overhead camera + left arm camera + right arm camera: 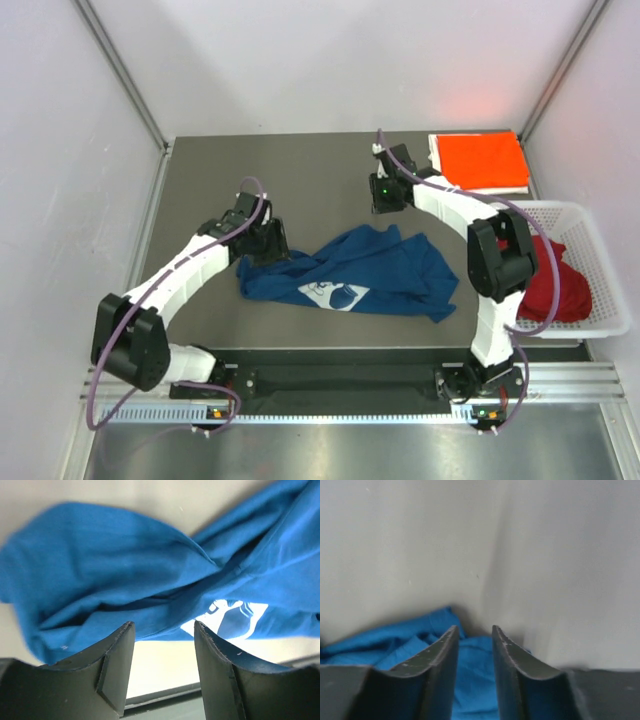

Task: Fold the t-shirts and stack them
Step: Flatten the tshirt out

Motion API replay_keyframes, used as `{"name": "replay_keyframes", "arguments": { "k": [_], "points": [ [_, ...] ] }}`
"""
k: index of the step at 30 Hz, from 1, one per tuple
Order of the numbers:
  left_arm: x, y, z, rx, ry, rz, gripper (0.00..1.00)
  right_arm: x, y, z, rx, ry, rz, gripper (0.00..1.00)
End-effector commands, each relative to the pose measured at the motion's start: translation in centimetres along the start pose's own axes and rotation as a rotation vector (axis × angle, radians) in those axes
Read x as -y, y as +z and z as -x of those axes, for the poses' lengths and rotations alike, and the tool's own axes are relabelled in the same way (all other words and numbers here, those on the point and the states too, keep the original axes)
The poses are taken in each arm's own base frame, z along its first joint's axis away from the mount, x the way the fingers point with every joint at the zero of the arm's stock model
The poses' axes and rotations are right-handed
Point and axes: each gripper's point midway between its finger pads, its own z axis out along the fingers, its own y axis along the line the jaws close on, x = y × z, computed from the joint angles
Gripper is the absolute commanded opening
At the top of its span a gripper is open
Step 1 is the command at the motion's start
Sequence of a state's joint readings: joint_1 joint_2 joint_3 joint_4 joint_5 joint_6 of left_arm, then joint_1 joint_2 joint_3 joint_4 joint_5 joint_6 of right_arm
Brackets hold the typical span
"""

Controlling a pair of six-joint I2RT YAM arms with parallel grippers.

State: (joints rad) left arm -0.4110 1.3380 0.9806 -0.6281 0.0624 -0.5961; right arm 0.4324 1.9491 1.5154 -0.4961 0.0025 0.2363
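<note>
A blue t-shirt (370,265) with a white chest print (335,293) lies crumpled in the middle of the table. My left gripper (276,246) hovers at the shirt's left end. In the left wrist view the left gripper (164,627) stands open with nothing between its fingers, and the blue t-shirt (125,575) lies just ahead. My right gripper (386,202) sits behind the shirt's back edge. In the right wrist view the right gripper (474,630) is slightly open, and the blue cloth (470,680) shows below the gap. A folded orange-red t-shirt (483,160) lies at the back right. A dark red t-shirt (550,285) is bunched in the basket.
A white lattice basket (608,285) stands at the right edge of the table. Walls close in the table at the left, back and right. The metal rail (350,385) with both arm bases runs along the near edge.
</note>
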Motion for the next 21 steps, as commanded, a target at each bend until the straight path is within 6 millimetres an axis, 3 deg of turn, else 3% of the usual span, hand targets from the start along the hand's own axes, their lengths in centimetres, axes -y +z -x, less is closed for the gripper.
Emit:
{"name": "replay_keyframes", "arguments": {
  "k": [1, 4, 7, 11, 21],
  "points": [
    [3.4, 0.8, 1.3, 0.001, 0.047, -0.158, 0.56, 1.9, -2.3, -0.5, 0.01, 0.032, -0.022, 0.39],
    [6.1, 1.3, 3.2, -0.019, 0.048, -0.229, 0.55, 3.6, -2.8, -1.7, -0.007, 0.117, 0.052, 0.47],
    [7.4, 1.8, 4.2, -0.029, 0.041, -0.26, 0.54, 4.1, -3.1, -2.0, 0.0, 0.179, 0.172, 0.51],
    [7.2, 2.1, 3.9, -0.035, 0.039, -0.255, 0.54, 3.3, -2.6, -2.5, -0.006, 0.217, 0.339, 0.51],
    [6.5, 2.3, 2.9, -0.05, 0.026, -0.241, 0.54, 3.3, -0.6, -3.7, -0.043, 0.271, 0.438, 0.48]
  ]
}}
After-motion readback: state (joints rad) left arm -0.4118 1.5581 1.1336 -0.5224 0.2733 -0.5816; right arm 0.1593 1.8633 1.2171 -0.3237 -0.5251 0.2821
